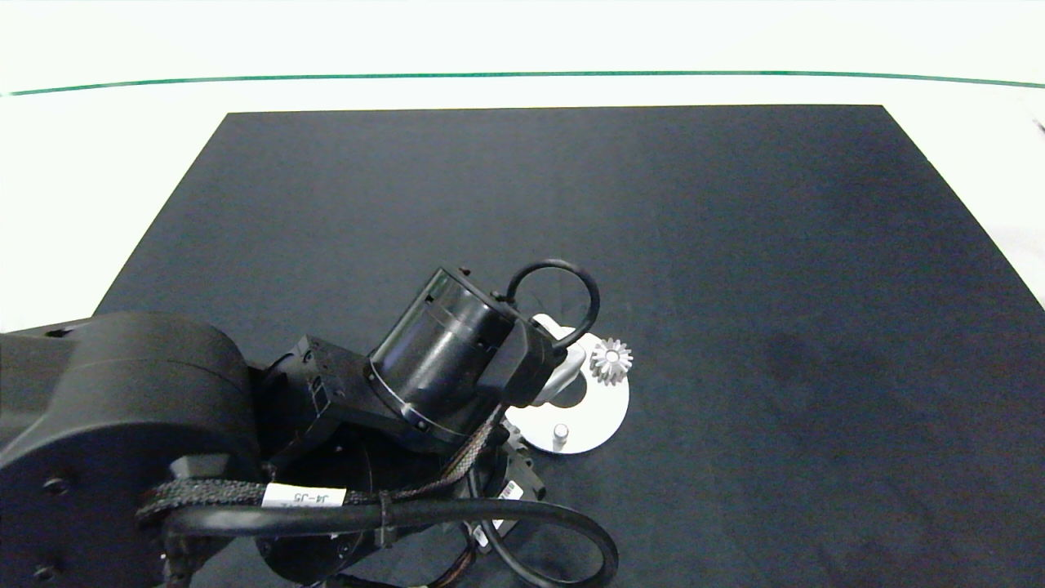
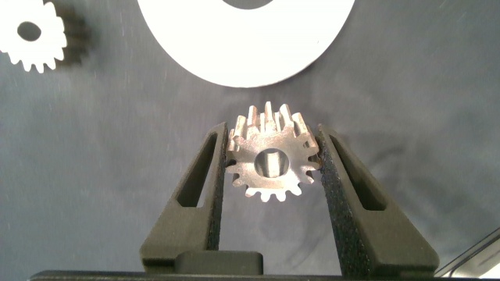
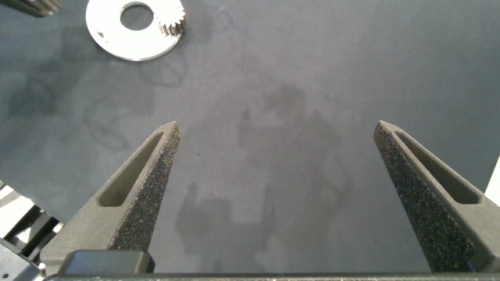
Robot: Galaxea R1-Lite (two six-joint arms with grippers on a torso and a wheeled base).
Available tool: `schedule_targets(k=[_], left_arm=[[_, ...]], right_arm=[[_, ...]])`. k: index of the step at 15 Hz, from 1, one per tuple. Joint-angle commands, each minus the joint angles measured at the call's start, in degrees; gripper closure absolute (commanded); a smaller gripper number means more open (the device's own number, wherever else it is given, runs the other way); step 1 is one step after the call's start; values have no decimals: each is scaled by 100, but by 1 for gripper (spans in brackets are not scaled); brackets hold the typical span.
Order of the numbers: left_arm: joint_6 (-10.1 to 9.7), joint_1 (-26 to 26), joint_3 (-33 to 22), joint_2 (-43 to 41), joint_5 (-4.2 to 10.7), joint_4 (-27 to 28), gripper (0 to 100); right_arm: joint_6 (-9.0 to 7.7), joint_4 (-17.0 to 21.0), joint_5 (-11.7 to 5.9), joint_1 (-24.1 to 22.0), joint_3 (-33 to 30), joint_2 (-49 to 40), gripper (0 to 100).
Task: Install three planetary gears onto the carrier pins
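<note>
Left gripper (image 2: 271, 168) clamps a small silvery toothed metal gear (image 2: 271, 161) beside the flat white round disc (image 2: 234, 55); right gripper (image 3: 277, 156) jaws apart.

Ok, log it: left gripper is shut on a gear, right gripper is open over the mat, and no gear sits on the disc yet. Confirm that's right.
Not quite. One gear already sits on the white disc, as the head view shows. The rest holds: the left gripper is shut on a second gear, and the right gripper is open over the mat.
</note>
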Motion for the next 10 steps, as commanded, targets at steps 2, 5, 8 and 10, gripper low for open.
schedule_targets(k=[2, 5, 8, 10], left_arm=[[1, -49, -870, 569, 13, 408, 78], [1, 4, -1406, 946, 13, 698, 78], [-16, -14, -1634, 1078, 21, 1032, 78], [-16, -23, -1740, 1166, 21, 1041, 78]], right_arm=[[-32, 13, 2, 2, 2, -64, 0], [-41, 13, 2, 2, -6, -125, 0], [-41, 13, 2, 2, -6, -134, 0], [-41, 13, 2, 2, -6, -143, 0]])
